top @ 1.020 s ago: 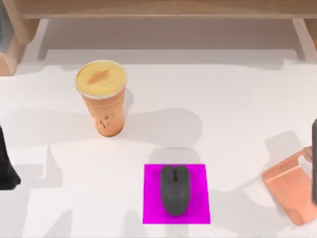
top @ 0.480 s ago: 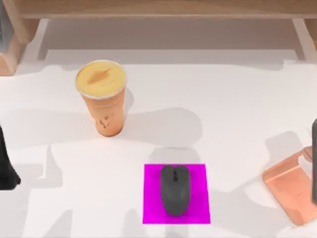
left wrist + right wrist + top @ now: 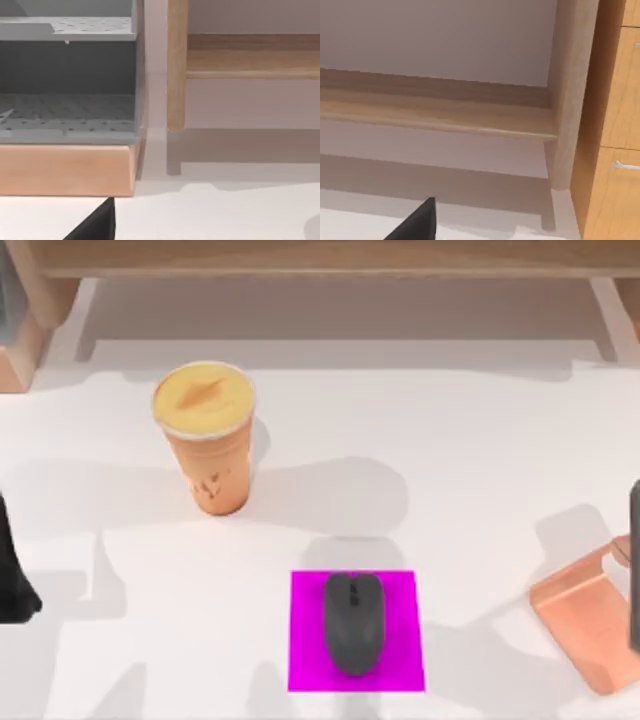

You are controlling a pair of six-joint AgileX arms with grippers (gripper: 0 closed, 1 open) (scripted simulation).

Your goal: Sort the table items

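Observation:
On the white table (image 3: 450,460), a tall orange cup (image 3: 212,465) with a pale yellow lid stands upright at the back left. A dark grey computer mouse (image 3: 352,623) lies on a flat magenta square (image 3: 305,630) near the front middle. A copper-coloured angled stand (image 3: 583,625) sits at the front right. My left arm (image 3: 12,575) is a dark shape parked at the table's left edge, well away from the cup. My right arm (image 3: 634,565) is parked at the right edge, just above the stand. Neither arm touches any item.
A wooden shelf rail (image 3: 320,258) runs along the back of the table. The left wrist view faces a grey perforated rack on a wooden base (image 3: 65,167). In the right wrist view are a wooden post (image 3: 570,100) and a cabinet side (image 3: 615,125).

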